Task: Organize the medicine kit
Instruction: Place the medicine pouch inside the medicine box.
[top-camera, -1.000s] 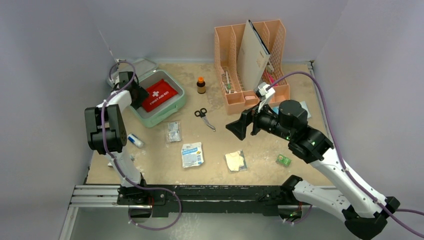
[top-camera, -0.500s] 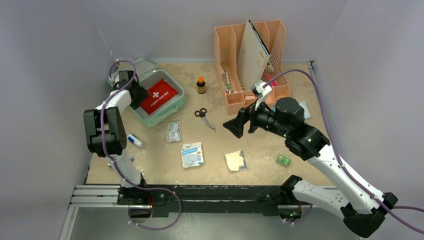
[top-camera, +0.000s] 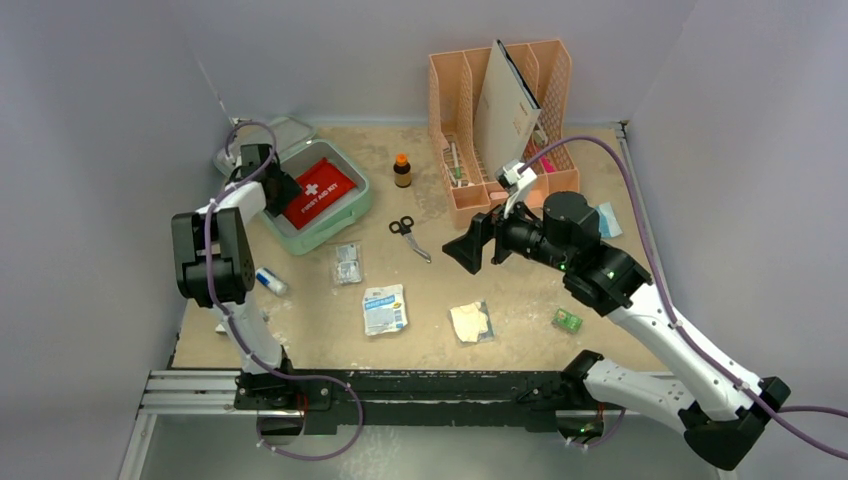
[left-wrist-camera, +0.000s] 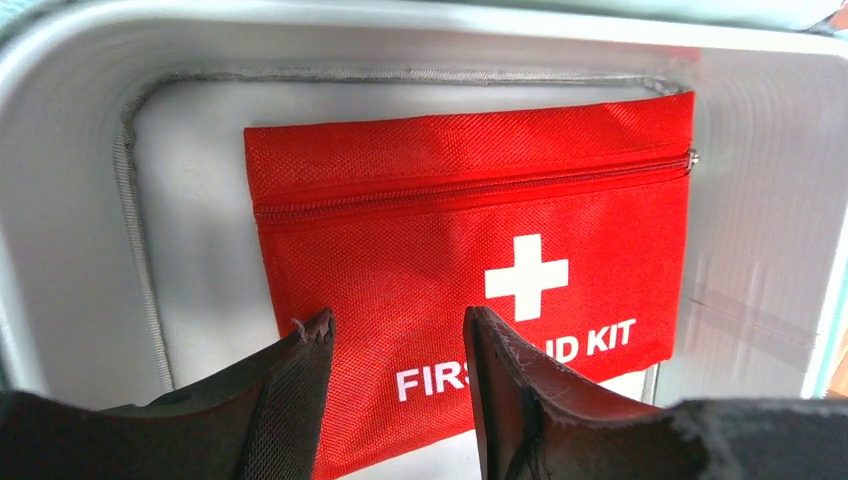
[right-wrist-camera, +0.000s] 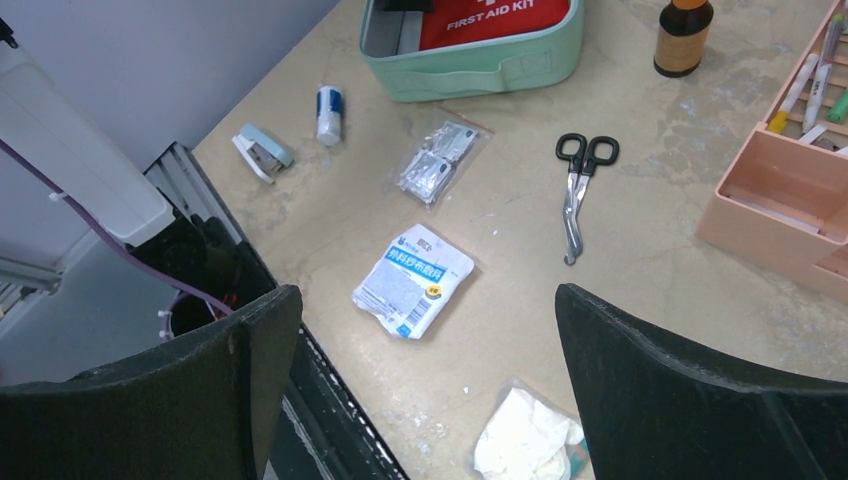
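**Top view.** Shows a sandy desk (top-camera: 520, 290) with the mint-green medicine kit (top-camera: 352, 213) lying open at the far left corner, a red first-aid pouch (top-camera: 318, 190) flat inside. Places the left claw (top-camera: 283, 192) over the kit's near-left edge, beside the pouch. Holds the right claw (top-camera: 465, 245) raised at mid-desk, spread wide and pointing left toward loose supplies: scissors (top-camera: 410, 238), a brown bottle (top-camera: 402, 170), a clear packet (top-camera: 347, 263), a blue-and-white sachet (top-camera: 384, 308), a gauze bag (top-camera: 470, 322), a small tube (top-camera: 270, 281). Leaves all of these outside the kit, so probably early in the packing.

**Left wrist view.** Looks down onto the pouch, white cross and lettering facing up. Shows both jaws a little apart and empty, tips over the pouch's lower edge; cannot tell whether touching. Probably poised there to press or straighten the pouch, making room.

**Right wrist view.** Frames the sachet between two widely parted, empty jaws, well above the desk. Suggests the sachet as the likely next pick, with the kit near the top edge as destination.
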